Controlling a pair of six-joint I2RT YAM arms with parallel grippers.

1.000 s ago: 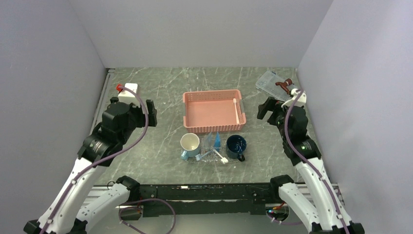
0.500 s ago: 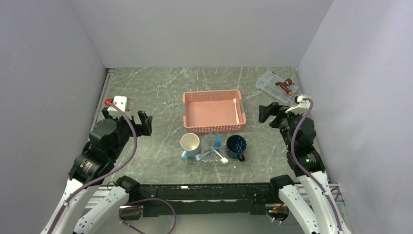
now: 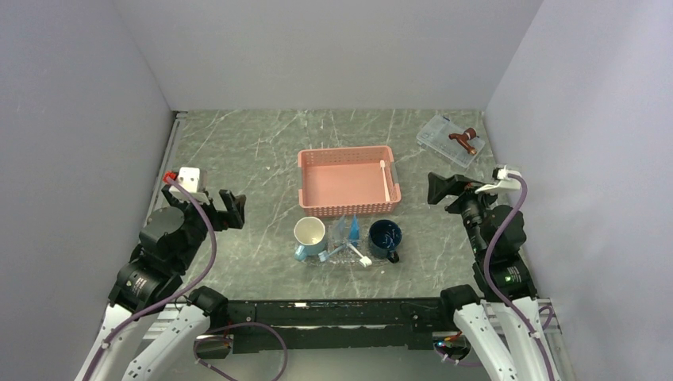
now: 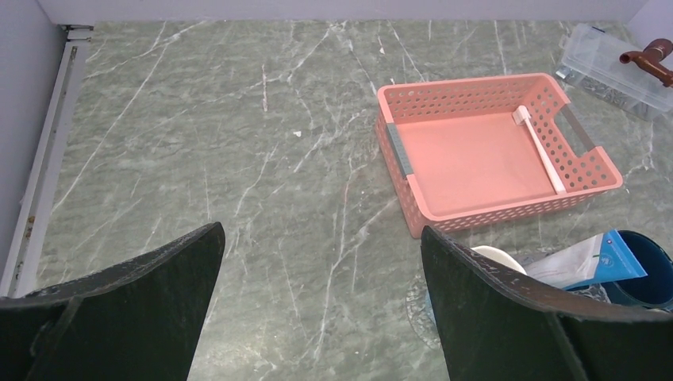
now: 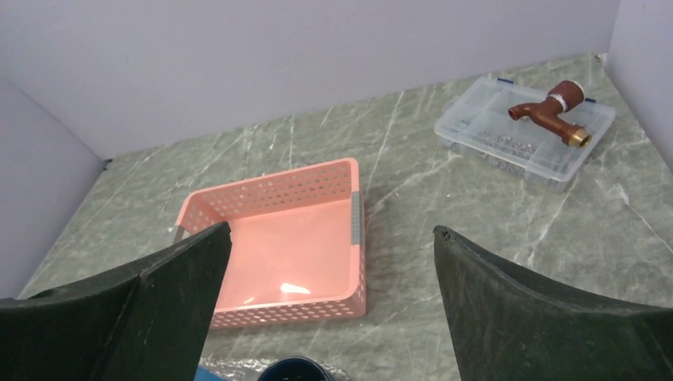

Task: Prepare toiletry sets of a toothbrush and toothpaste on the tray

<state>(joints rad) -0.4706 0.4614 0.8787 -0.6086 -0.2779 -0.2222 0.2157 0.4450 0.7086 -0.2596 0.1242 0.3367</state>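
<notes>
On either side of the basket [image 3: 346, 152], left tool [image 3: 230, 208] and right tool [image 3: 439, 188] hover, spread.

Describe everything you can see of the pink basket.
The pink basket is a shallow rectangular plastic bin with rows of holes through its walls, a solid floor and a grey strip on each short side. It stands upright and level on the green marbled table, near the middle, just behind the white mug and blue mug. One whitish toothbrush lies inside along its right wall; nothing else is in it.
</notes>
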